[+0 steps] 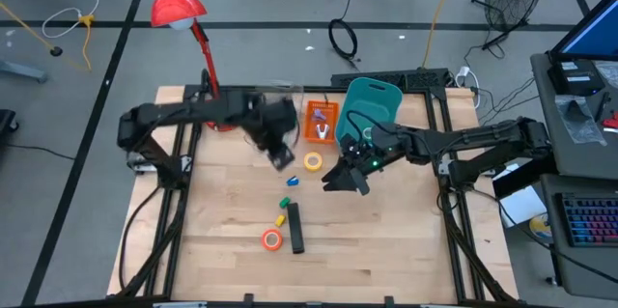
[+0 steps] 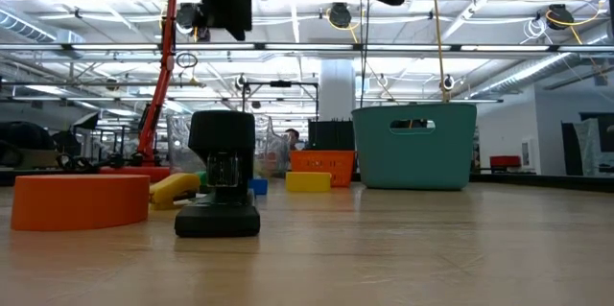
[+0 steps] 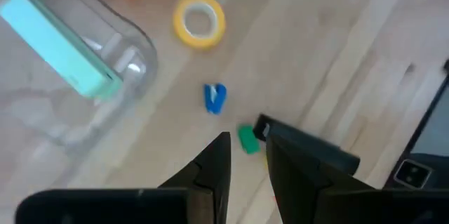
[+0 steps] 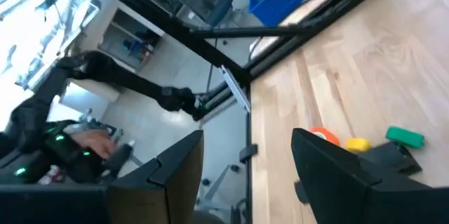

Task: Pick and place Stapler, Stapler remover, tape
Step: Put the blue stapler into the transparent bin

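High view: one stapler (image 1: 295, 228), two tape rolls (image 1: 313, 161), both hands (image 1: 281, 157) apart.

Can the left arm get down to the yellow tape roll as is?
Probably yes. The left gripper hangs above the table, just beside the yellow tape roll, which lies flat in the open with nothing on it or crowding it.

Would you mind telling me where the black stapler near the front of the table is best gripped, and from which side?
Probably from straight above, across the middle of its long body. The stapler lies flat, long and narrow, so fingers could close over its two long sides. The orange tape roll and a yellow block sit close on one side, so the fingers have little room there.
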